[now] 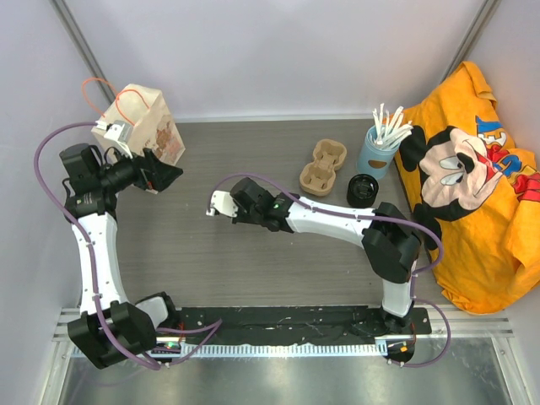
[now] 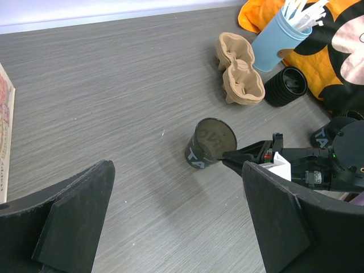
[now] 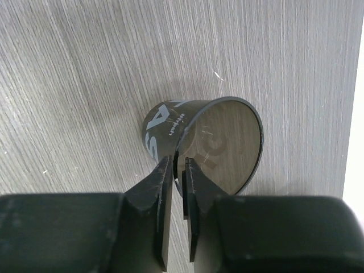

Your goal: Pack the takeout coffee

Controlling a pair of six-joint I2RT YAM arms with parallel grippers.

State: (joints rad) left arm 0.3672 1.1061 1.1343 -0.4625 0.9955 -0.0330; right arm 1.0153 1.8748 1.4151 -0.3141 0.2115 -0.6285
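Straddles the upright lettered cup's [image 2: 207,142] rim with the right gripper [image 3: 178,168], well left of the cardboard carrier [image 2: 242,79] (with the stack of black lids just right of it). Holds the left gripper [image 2: 176,168] spread wide. Could topple that cup if moved sideways.

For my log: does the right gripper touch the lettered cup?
Cannot tell. Right wrist view: right gripper straddles the rim of the lettered cup; contact unclear.

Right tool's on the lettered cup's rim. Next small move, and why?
Probably close slightly: the right tool straddles the rim of the lettered black cup, which stands upright on the table, and both carrier wells are empty.
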